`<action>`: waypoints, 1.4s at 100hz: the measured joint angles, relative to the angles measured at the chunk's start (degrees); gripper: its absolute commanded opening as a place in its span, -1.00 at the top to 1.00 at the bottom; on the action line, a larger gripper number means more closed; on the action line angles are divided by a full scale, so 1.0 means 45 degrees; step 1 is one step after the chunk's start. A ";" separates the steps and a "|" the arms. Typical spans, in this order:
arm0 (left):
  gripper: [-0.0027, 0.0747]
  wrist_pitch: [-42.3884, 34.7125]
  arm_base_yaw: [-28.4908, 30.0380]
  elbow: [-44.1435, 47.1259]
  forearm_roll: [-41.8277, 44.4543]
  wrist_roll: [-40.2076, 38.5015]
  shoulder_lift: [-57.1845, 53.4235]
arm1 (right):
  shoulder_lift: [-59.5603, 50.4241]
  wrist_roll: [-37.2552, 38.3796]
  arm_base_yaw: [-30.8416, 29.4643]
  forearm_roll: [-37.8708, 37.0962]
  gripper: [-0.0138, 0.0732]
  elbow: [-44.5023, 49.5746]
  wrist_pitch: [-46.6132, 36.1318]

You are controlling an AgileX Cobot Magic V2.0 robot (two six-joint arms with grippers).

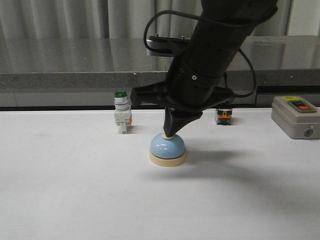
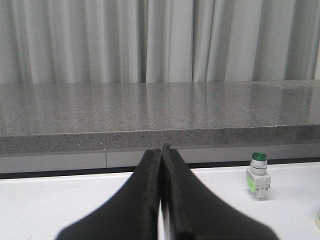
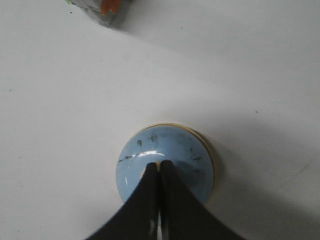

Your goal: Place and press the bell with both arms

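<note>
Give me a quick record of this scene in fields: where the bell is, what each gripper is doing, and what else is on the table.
bell: light-blue dome bell on cream base, upright on the white table
right gripper: right gripper shut, tip pointing down onto the bell's top button
left gripper: left gripper shut, away from the bell, holding nothing
behind bell: green-capped switch to its left, black-capped switch to its right
far right: grey control box
press state: tip at the button; depth of press cannot be told

A green-capped push-button switch (image 1: 121, 116) stands upright near the white table's (image 1: 60, 190) rear edge, a small black-and-orange switch (image 1: 223, 116) sits farther along it, and a grey control box (image 1: 296, 117) rests toward the rear right corner.
</note>
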 measured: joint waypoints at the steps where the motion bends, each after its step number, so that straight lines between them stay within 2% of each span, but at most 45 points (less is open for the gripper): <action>1: 0.99 0.0000 0.0000 0.0000 0.0000 0.0000 0.0000 | -0.0028 0.0000 0.0000 0.0000 0.83 0.0000 0.0024; 26: 0.99 0.0000 0.0000 0.0000 0.0000 0.0000 0.0000 | -0.1260 0.0000 -0.0215 -0.0258 0.83 0.0000 0.0070; 49: 0.99 0.0000 0.0000 0.0000 0.0000 0.0000 0.0000 | -0.3337 0.0000 -0.1180 -0.1145 0.83 0.0601 -0.0104; 101: 0.99 0.0000 0.0000 0.0000 0.0000 -0.0020 0.0000 | -1.1450 0.0000 -0.5665 -0.1278 0.83 0.6372 -0.1361; 140: 0.99 0.0000 0.0000 0.0000 0.0000 -0.0020 0.0000 | -1.7180 0.0000 -0.6047 -0.1278 0.83 0.9415 -0.1503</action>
